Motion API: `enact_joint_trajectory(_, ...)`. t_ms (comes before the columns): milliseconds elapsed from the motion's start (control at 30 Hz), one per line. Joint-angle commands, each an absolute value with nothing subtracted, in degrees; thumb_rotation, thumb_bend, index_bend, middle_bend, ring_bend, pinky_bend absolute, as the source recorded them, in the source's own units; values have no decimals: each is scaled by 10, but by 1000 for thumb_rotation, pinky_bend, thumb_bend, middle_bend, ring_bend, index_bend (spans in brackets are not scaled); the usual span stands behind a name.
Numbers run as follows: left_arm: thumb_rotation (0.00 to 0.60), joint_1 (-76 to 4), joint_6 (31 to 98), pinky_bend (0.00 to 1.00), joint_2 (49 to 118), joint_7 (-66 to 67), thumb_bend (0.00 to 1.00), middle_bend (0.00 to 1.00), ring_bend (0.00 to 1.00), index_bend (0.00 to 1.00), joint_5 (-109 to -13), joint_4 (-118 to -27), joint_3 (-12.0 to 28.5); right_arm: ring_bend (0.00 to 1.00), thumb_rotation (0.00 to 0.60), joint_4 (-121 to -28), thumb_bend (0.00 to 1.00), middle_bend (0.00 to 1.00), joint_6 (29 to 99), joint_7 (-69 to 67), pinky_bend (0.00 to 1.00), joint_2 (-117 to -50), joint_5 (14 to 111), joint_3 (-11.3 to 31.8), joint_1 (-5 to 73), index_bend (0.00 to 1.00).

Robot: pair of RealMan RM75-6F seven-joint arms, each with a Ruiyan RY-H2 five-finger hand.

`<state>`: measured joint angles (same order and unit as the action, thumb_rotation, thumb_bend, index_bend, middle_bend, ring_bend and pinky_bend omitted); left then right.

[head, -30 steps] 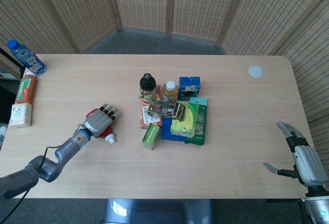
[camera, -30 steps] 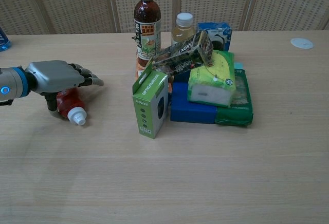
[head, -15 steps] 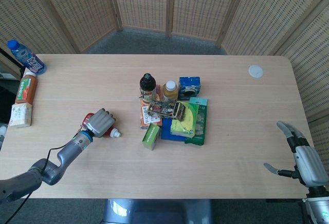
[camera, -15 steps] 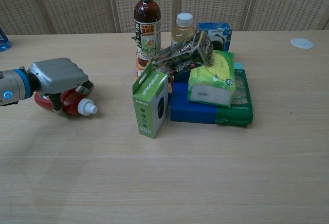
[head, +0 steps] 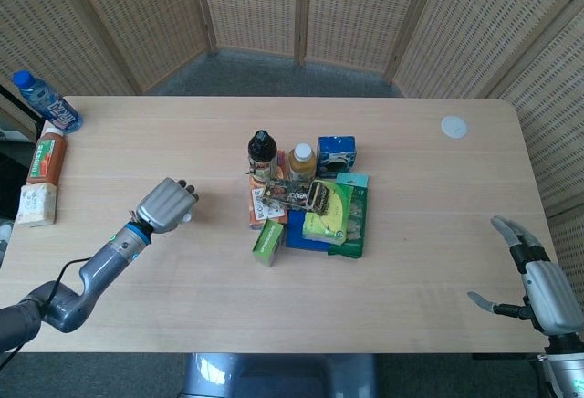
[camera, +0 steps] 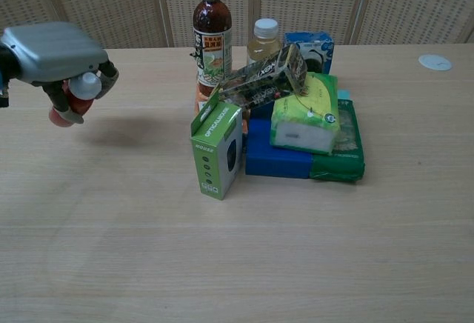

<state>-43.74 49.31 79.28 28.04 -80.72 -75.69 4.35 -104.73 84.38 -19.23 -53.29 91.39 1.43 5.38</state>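
My left hand [head: 165, 204] [camera: 53, 50] is raised above the table's left part and grips a small red bottle [camera: 74, 98] with a white cap; in the head view the hand hides nearly all of the bottle. Its shadow falls on the wood beneath. My right hand [head: 538, 281] hangs over the table's right front corner, fingers apart and holding nothing; the chest view does not show it.
A pile sits mid-table: dark sauce bottle [camera: 212, 35], yellow-liquid bottle [camera: 264, 40], green mouse box [camera: 217, 150], green tissue pack [camera: 306, 112], blue boxes [camera: 278, 152]. A white disc [head: 453, 127] lies far right. A water bottle [head: 47, 101], carton [head: 47, 159] and pack [head: 38, 204] line the left edge.
My left hand closed around the red bottle lying on the table and lifted it clear of the surface. The right hand stayed where it was.
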Motion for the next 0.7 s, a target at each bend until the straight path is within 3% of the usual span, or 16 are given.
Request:
enact_joint_trajectory(33, 600, -433, 511, 752, 756, 304, 0, 703, 514, 685, -793, -802, 54, 0, 586, -1048, 0, 0, 846, -194, 0, -532, 916, 14, 53, 0)
enact_joint_trajectory(500, 600, -438, 558, 752, 580, 369, 0, 697, 511, 681, -755, -991, 110, 0, 585, -1051, 0, 0, 857, -201, 0, -526, 927, 11, 48, 0)
enact_joint_trajectory(700, 600, -440, 564, 752, 541, 383, 0, 697, 511, 681, -739, -1032, 119, 0, 588, -1051, 0, 0, 862, -204, 0, -523, 935, 8, 45, 0)
